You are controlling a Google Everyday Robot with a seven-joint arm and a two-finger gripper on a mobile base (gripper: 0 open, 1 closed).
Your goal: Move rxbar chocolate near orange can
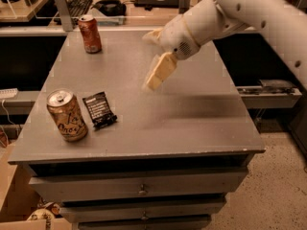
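Grey desk (201, 128): rxbar chocolate (99, 110) lies flat near front-left corner, just beside orange can (67, 115), long axis roughly back-to-front. Gripper (155, 56) hovers over mid-desk, spread and empty — bar sits front-left of it.

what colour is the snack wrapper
Flat rectangular wrapper: black, white lettering, camera view; end effector above table.

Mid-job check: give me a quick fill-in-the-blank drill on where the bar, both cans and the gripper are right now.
1. In the picture, the rxbar chocolate lies flat on the table, just to the ____ of the orange can.
2. The gripper hangs above the middle of the table, carrying ____.
3. The red-orange can stands near the table's far ____ corner as the picture shows it.

Missing words: right; nothing; left.
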